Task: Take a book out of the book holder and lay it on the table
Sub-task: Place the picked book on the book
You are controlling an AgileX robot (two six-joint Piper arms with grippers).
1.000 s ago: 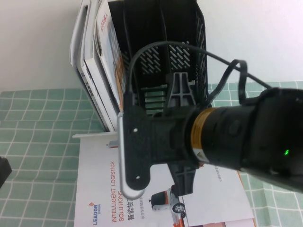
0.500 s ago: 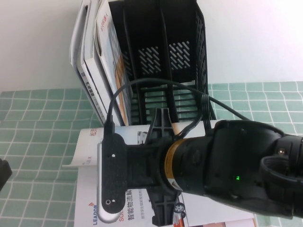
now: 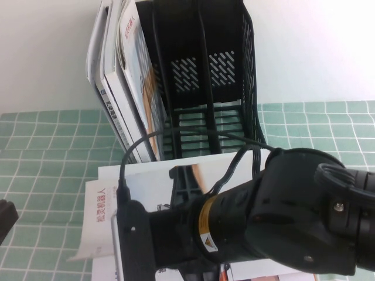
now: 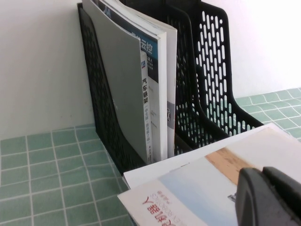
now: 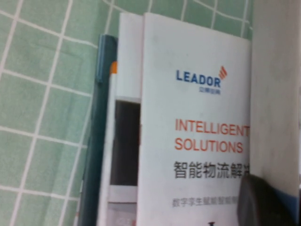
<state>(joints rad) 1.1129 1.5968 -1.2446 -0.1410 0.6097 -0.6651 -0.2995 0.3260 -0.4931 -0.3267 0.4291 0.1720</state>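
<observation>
The left gripper point(image 3: 4, 218) sits at the far left edge of the high view, high over the table point(image 3: 47, 140) and well apart from the work. Whether it is open or closed I cannot tell.

Next comes the book point(image 3: 111, 199), the pale blue-white brochure with the sandy strip and red Chinese title. It is clear of the rack and out in front of it. It fans out from the right gripper point(image 3: 183, 186) toward the robot's left, and its free left corner droops toward the cloth. The left wrist view shows the cover point(image 4: 188, 188) face up and tilted, not lying flat. It appears to hang over the white LEADOR brochure point(image 5: 197, 141), which lies directly under the right gripper, flat on top of another booklet.

The right gripper is clamped tight and seems to pinch the book near the edge that faces away from the rack. In its own wrist view a pale sheet runs just beside its dark fingertip. The right arm is far nearer the book than the left, so the laying-down looks like its job. That move is partly downward, easing the held edge to the surface below before letting go.

Beyond the right gripper stands the black book holder point(image 3: 228, 76). Its compartment on the robot's left is packed with several upright brochures and magazines point(image 3: 126, 76), pressed against each other. The middle and right compartments look empty.
</observation>
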